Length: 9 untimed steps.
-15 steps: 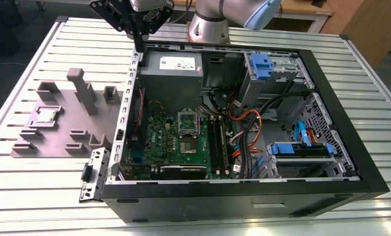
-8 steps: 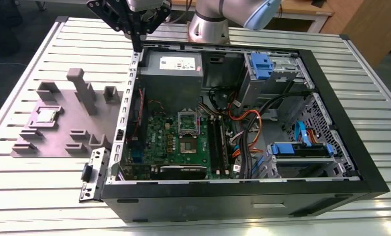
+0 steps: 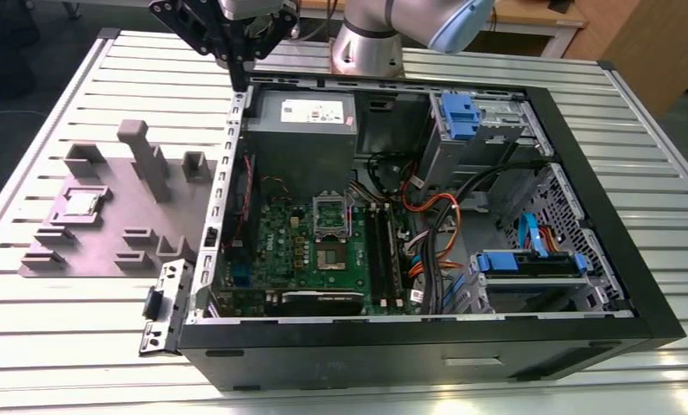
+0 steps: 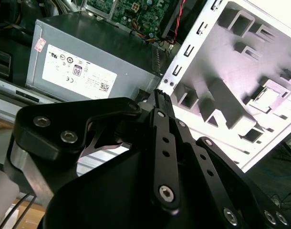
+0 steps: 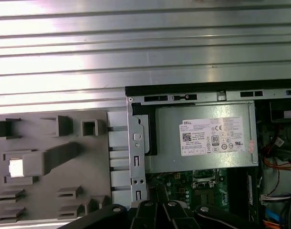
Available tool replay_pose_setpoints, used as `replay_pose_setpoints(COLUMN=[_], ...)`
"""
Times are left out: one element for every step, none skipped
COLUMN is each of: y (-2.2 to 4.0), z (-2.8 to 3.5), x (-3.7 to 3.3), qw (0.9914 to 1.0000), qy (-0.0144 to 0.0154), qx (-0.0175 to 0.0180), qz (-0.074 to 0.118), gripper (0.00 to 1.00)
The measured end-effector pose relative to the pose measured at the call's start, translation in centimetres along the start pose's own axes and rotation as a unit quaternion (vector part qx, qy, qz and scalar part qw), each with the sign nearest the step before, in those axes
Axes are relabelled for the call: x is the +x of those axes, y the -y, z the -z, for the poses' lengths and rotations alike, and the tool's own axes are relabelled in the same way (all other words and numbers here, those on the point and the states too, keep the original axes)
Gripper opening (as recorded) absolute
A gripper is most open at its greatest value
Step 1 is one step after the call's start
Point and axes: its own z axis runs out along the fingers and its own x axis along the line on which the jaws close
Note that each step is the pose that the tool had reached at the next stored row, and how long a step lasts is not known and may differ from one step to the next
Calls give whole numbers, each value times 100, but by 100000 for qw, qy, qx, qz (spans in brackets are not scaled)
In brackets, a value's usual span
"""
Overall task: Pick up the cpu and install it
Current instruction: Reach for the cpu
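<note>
The gripper [image 3: 241,79], its fingers drawn together at the tips and gripping nothing, hangs over the open computer case's [image 3: 436,350] corner beside the grey power supply [image 3: 302,138], while the cpu [image 3: 81,203] lies well apart in a recess of the grey fixture tray [image 3: 91,255] on the exterior view's left.

**Lighting: strong from above, heavy glare**

Hard light from above strikes the ribbed metal table [image 3: 67,346], with white glare along its near edge in the exterior view. The computer case [image 3: 379,354] is fairly well lit inside (some shadow among the cables). In the first wrist view the cpu [image 5: 15,168] is washed out white.
</note>
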Motion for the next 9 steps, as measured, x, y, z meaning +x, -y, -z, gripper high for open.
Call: replay_pose_setpoints(y=[1,3,4,8,12,14,16,19,21], z=[0,0,1,2,2,2,2,2,2], x=[16,32,49,67,88,110,137,166,195], qw=[100000,100000,100000,100000,100000,100000,100000,100000,100000], qy=[0,1,-4,-4,-4,-1,-2,0,4], qx=[0,0,4,5,3,1,1,-1,-3], qz=[0,-2,-2,-1,-3,0,4,4,9], gripper=[11,11,11,11,11,11,11,11,11])
